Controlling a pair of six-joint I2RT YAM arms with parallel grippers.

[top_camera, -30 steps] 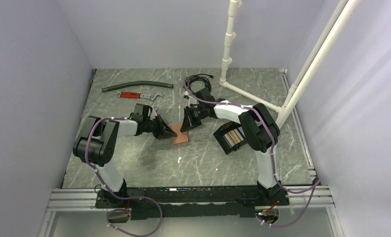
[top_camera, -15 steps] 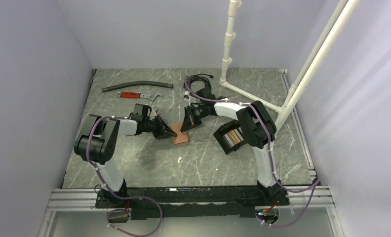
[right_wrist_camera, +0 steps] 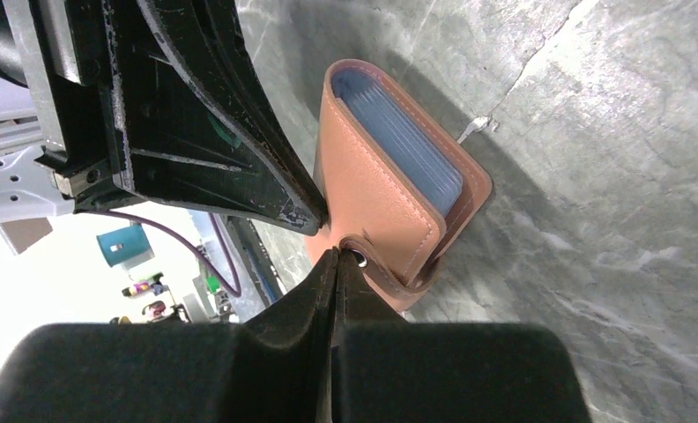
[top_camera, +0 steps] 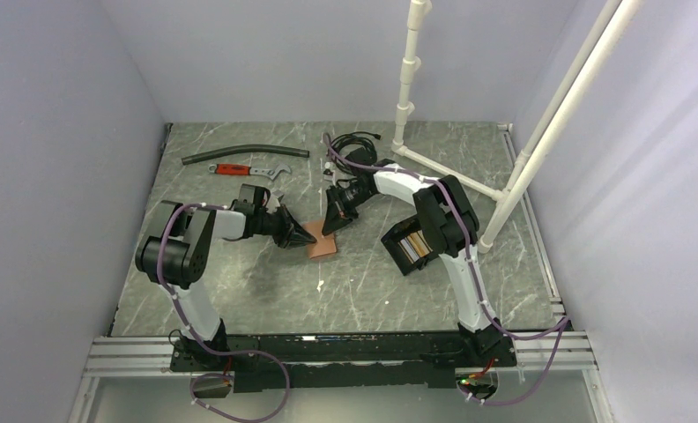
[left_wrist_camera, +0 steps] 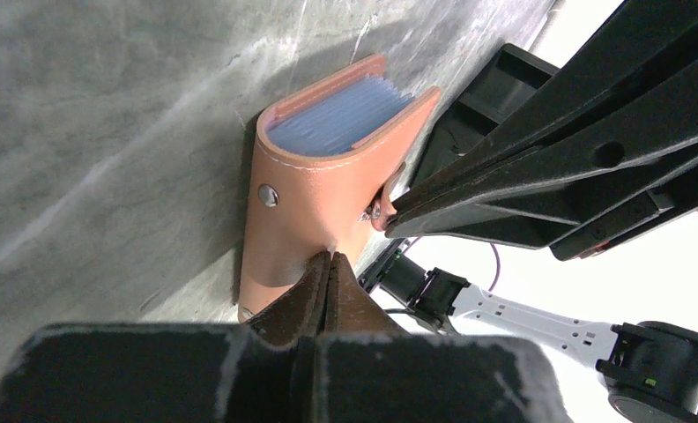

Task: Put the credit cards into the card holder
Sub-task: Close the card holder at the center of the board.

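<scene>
**A:** Top view: an open black box sits right of table [top_camera: 240,282] centre. Gold and brown credit cards [top_camera: 419,244] lie in it. The tan snap wallet [top_camera: 323,248], the card holder, is mid-table, apart from the box.

**B:** Arms?

**A:** The left gripper [top_camera: 308,236] comes at the wallet from the left-edge side, the right gripper [top_camera: 331,227] from the far side. The tips are close together.

**B:** Left wrist view?

**A:** Left fingers are pressed together, tip on the wallet's leather below the stud. Can't tell if any leather is caught. A bluish stack [left_wrist_camera: 345,113] shows in the open end. Sleeves, by the look of it.

**B:** Right wrist?

**A:** Also pressed together, tip at the snap strap [right_wrist_camera: 389,264]. No card is in either one.

**B:** Progress?

**A:** My read is no cards placed yet. The cards are still in the box. Whatever is in the wallet looks like clear sleeves, and the wallet needs unsnapping first.
</scene>
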